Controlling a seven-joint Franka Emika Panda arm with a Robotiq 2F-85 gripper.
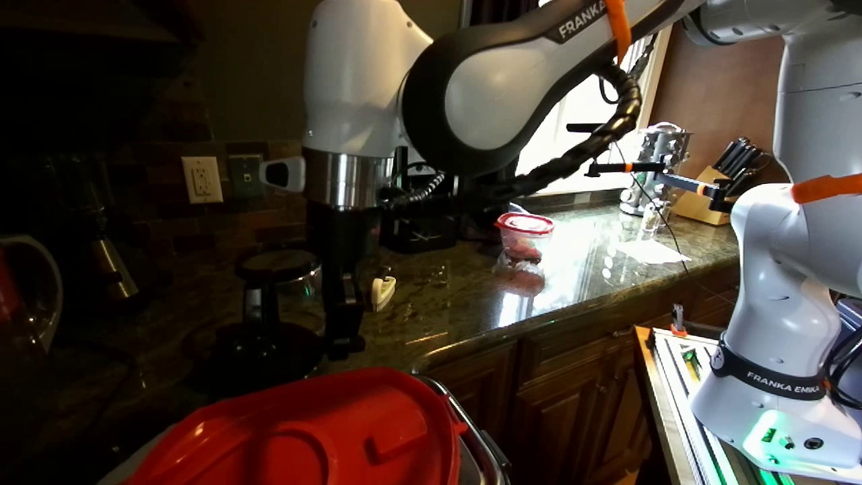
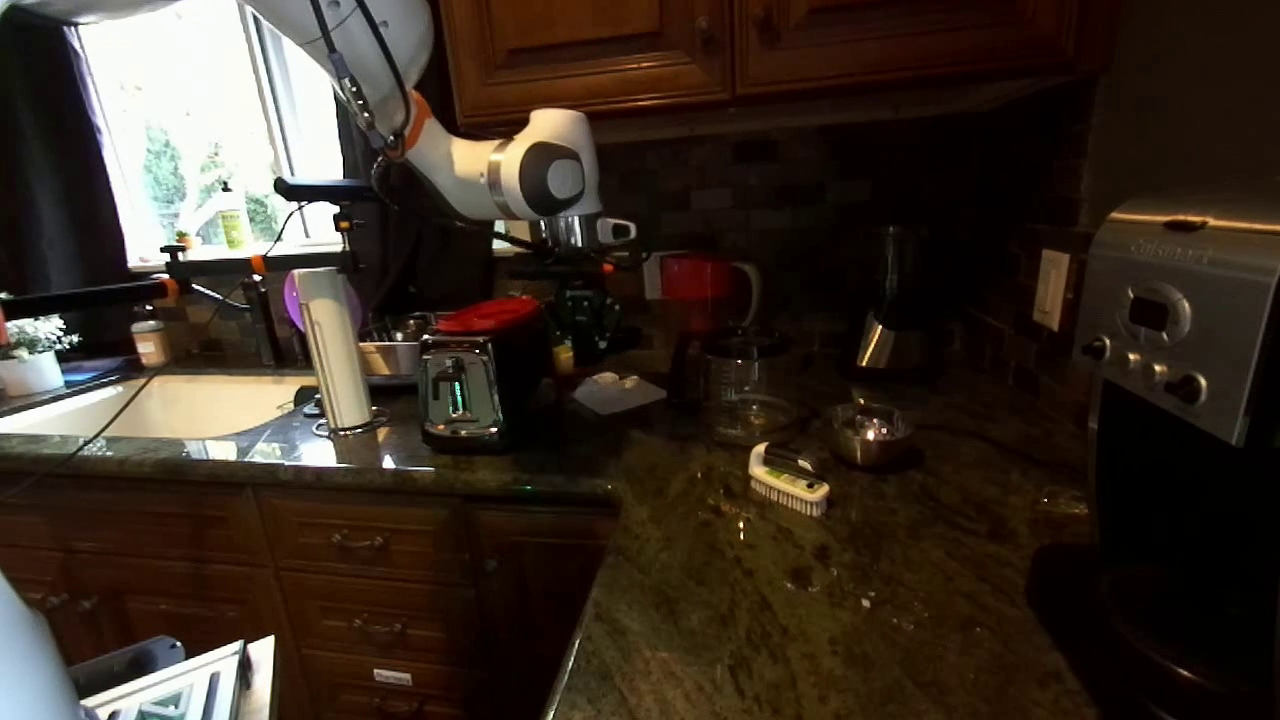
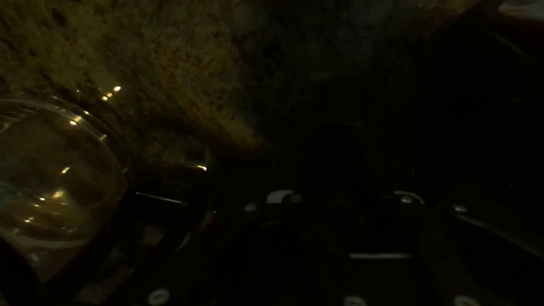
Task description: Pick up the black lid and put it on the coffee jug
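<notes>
The coffee jug (image 2: pixel 745 385) is squat clear glass with a black rim and black handle, upright on the counter. It also shows in an exterior view (image 1: pixel 303 286) and at the left of the wrist view (image 3: pixel 55 170). My gripper (image 1: pixel 345 340) points down beside the jug's handle side, above the counter; it also shows in an exterior view (image 2: pixel 588 345). In the wrist view the fingers (image 3: pixel 335 144) are nearly lost in darkness, so their opening is unclear. The black lid cannot be made out; anything between or under the fingers is too dark to tell.
A large red plastic lid (image 1: pixel 316 438) lies atop things beside the toaster (image 2: pixel 465 390). A white brush (image 2: pixel 790 482), metal bowl (image 2: pixel 870 437), red pitcher (image 2: pixel 697 290) and white sheet (image 2: pixel 620 394) are around the jug. The boxy coffee maker (image 2: pixel 1180 300) stands at right.
</notes>
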